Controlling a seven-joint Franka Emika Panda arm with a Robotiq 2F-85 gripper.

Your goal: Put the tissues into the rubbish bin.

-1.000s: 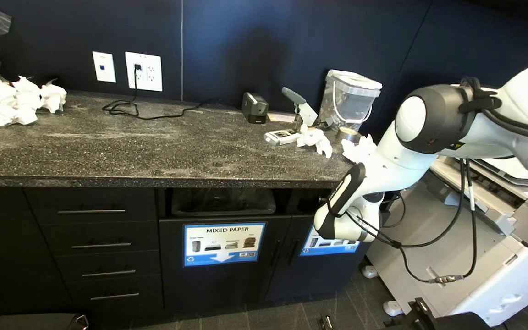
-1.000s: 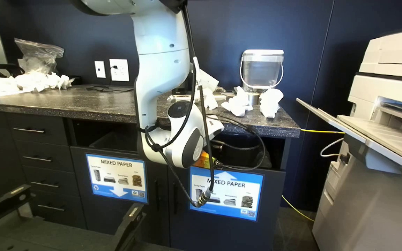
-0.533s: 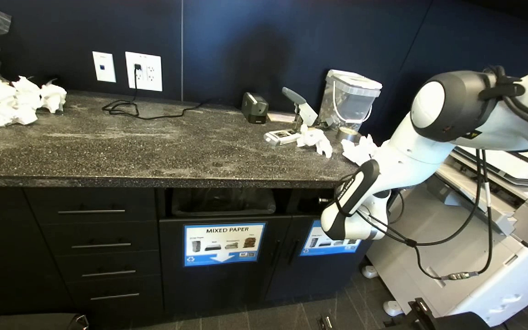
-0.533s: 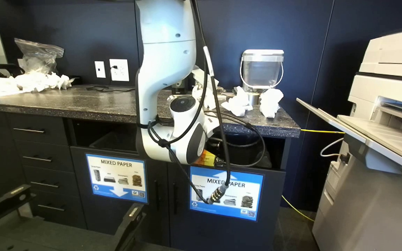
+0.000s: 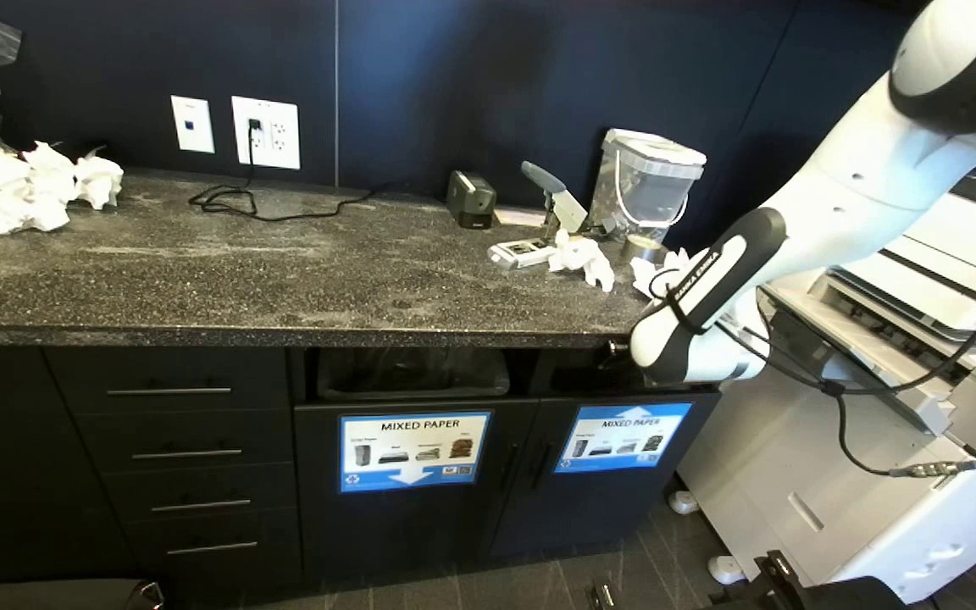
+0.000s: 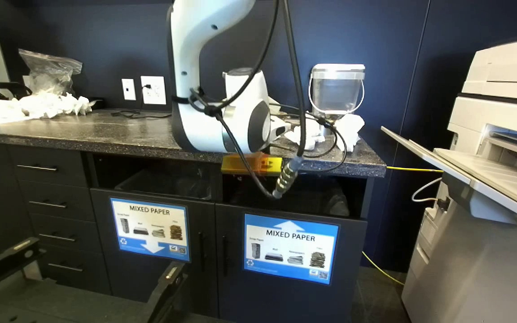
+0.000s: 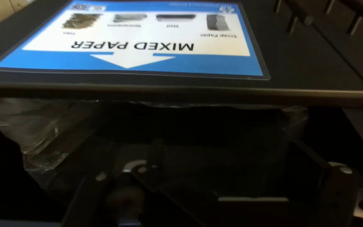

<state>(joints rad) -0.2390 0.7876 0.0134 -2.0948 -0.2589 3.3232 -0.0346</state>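
Nearest, at the bottom of the wrist view, the dark metal gripper [image 7: 227, 157] is released: its jaws stand wide apart, with no paper seen between them. It hangs at the slot of the rubbish bin [image 7: 131, 90], a matte black cabinet with a straight, hard rim and a glossy blue sign [image 7: 131, 37]. Inside sags a clear, wrinkled plastic liner [image 7: 46, 135]; deep shadow hides any contents, and how far the gripper reaches in.

The tissues [image 5: 585, 261] lie above the gripper and beyond it, over the front edge of the speckled, stone-like counter [image 6: 115, 134], so the single arm [image 6: 191, 125] probably has to rise past that edge before reaching for them. In an exterior view, one crumpled white wad [image 6: 312, 137] shows partly behind a black cable [image 6: 302, 103]; a second wad [image 6: 350, 128], taller than wide, stands just to its right. Their ragged folds will probably squash easily.

Farther back stands a clear-sided tub [image 6: 338, 89] with a white lid. Well apart, toward the counter's other end, a loose heap of tissues [image 6: 45, 106] lies before a limp plastic bag [image 6: 52, 72].
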